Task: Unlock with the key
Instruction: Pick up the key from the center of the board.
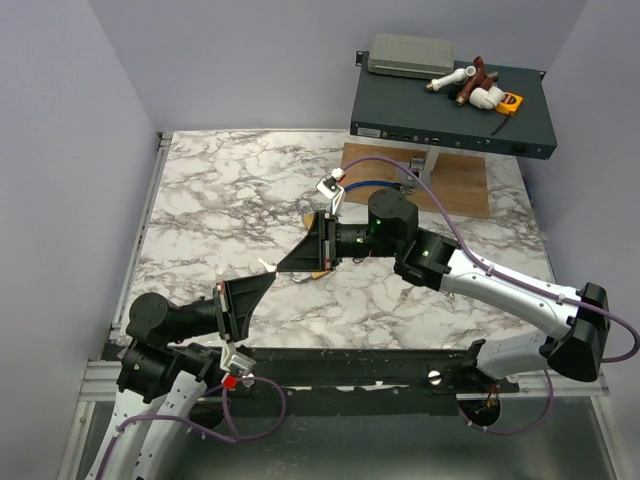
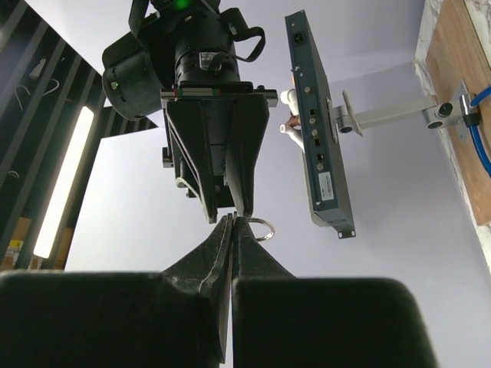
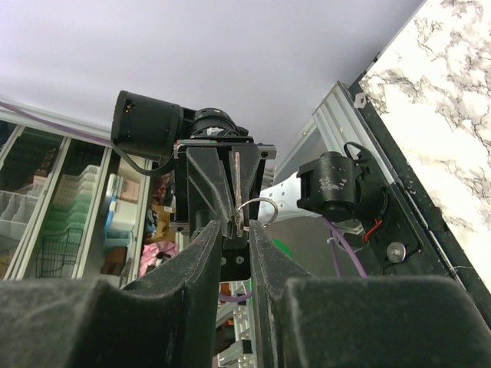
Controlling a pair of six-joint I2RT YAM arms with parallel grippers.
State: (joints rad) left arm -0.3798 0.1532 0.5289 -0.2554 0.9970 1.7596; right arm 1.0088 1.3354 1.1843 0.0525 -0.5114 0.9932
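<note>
Left claw (image 2: pixel 232 224) is clamping shut on the key (image 3: pixel 236 184), which is light, stiff and slippery, so best pinched at its head; right claw (image 3: pixel 234 232) is gaping partway beside the key, seemingly empty.

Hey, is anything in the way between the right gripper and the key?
Nothing visible. The left gripper appears to pinch the key in mid-air, its ring hanging beside. The right gripper meets it tip to tip, jaws slightly apart.
</note>
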